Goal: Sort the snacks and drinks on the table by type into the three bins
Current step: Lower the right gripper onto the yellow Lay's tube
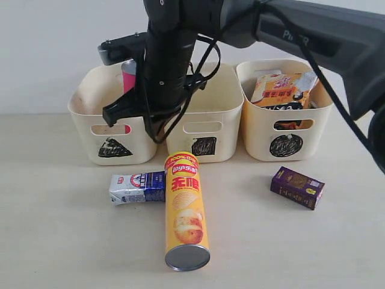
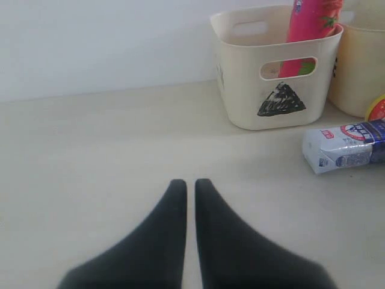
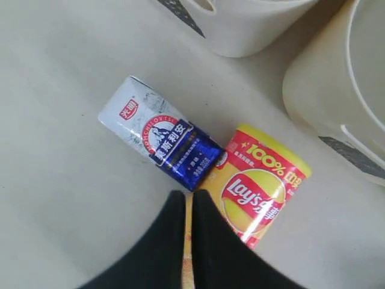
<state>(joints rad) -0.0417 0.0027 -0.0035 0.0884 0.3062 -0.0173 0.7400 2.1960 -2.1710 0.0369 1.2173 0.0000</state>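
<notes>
Table (image 1: 60,241) scene, with every place given relative to the yellow-orange Lay's tube (image 1: 185,211). The tube lies on its side at mid-table, its metal base toward the exterior camera.

- **Far left of the tube:** the left gripper (image 2: 190,182) hangs over bare table. Its fingers are pressed together and hold nothing.
- **Behind and left of the tube:** we see the triangle bin (image 1: 90,117). The pink Lay's tube (image 1: 128,75) stands upright in it.
- **Against the tube's left side, near its lid end:** the white-and-blue carton (image 1: 137,187) lies flat, its blue end touching the tube.
- **Above that meeting point:** the right gripper (image 3: 189,194) hovers with its fingers closed and empty. Its arm (image 1: 165,60) reaches across in front of the triangle bin.
- **Directly behind the tube's lid end:** the square bin (image 1: 225,129) stands. The arm hides part of its interior, so we cannot tell what it contains.
- **Well apart to the tube's right:** the dark purple carton (image 1: 297,187) lies flat on the table.
- **Behind and right of the tube:** the circle bin (image 1: 258,132) holds an orange noodle bag (image 1: 280,90). A darker packet sits beneath the bag, too hidden for us to name.
</notes>
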